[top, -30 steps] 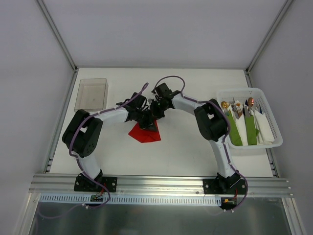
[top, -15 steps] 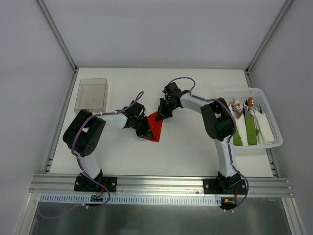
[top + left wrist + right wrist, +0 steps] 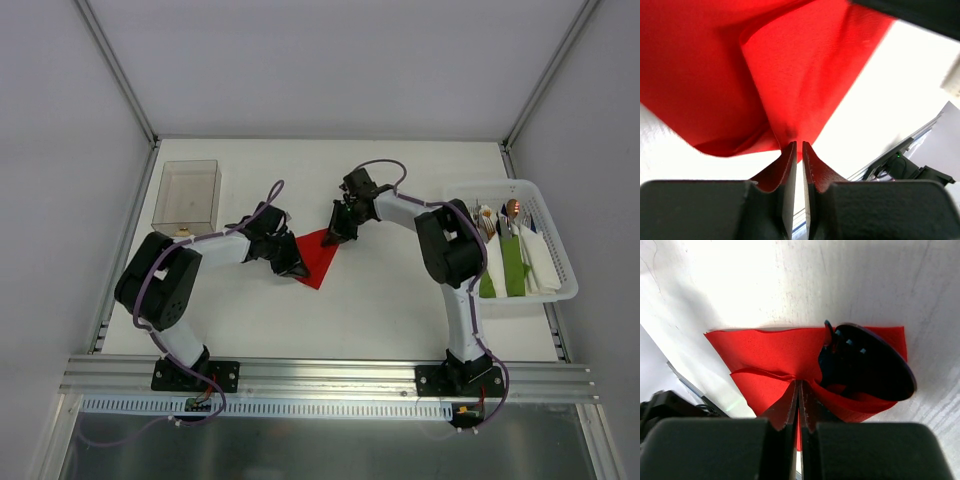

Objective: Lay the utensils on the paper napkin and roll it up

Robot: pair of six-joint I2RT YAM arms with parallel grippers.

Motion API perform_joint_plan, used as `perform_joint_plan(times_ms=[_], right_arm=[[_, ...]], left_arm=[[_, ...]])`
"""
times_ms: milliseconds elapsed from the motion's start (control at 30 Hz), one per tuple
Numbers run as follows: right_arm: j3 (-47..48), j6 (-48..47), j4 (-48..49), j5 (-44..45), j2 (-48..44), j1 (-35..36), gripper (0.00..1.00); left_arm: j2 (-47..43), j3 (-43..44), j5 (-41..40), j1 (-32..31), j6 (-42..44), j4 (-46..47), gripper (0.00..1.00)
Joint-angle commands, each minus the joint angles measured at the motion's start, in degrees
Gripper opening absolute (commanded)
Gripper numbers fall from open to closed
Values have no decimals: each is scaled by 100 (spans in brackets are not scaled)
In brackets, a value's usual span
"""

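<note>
The red paper napkin (image 3: pixel 318 258) lies mid-table as a flattened diamond, between both grippers. My left gripper (image 3: pixel 291 264) is at its left corner. In the left wrist view the jaws stand a hair apart with the puckered napkin (image 3: pixel 790 75) corner lying beyond the tips (image 3: pixel 797 144). My right gripper (image 3: pixel 340 229) is shut on the far right corner, and its tips (image 3: pixel 799 384) clamp the napkin (image 3: pixel 770 355). A dark rounded head with blue glints (image 3: pixel 865 365), apparently one of the utensils, rests in the napkin's fold. No utensil shows on the napkin from above.
A clear plastic box (image 3: pixel 188 192) stands at the back left. At the right, a white basket (image 3: pixel 560 292) holds green bundles (image 3: pixel 513 265), white napkins (image 3: pixel 541 262) and copper-headed utensils (image 3: pixel 512 207). A metal rail (image 3: pixel 320 375) runs along the near edge.
The two grippers have drawn apart, left one leftward, right one to the right. The napkin went from a bunched tent under both grippers to a spread, flatter sheet.
</note>
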Motion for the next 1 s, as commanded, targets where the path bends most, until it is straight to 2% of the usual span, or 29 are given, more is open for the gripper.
perform_joint_plan(times_ms=[0,167,367,600,833,967], right_arm=[[-310,-17,-282,611,-139,-93,0],[-328,123,-229,593,-148,-93,0],[-328,177,-203,584,-130,-93,0],[-451,264,-168,584,-192,-110,0],[-662,406,70,322,-280,-128,0],[-470,19,61,102,-473,-250,13]], left_arm=[[-478,73,-41,94,229,-72,10],[-567,319,56,-29,124,-72,12],[-242,434,-93,-99,-131,-72,11],[109,100,-576,-38,-701,-63,8],[435,21,-788,23,-720,-63,6],[532,-172,-577,243,-615,-63,4]])
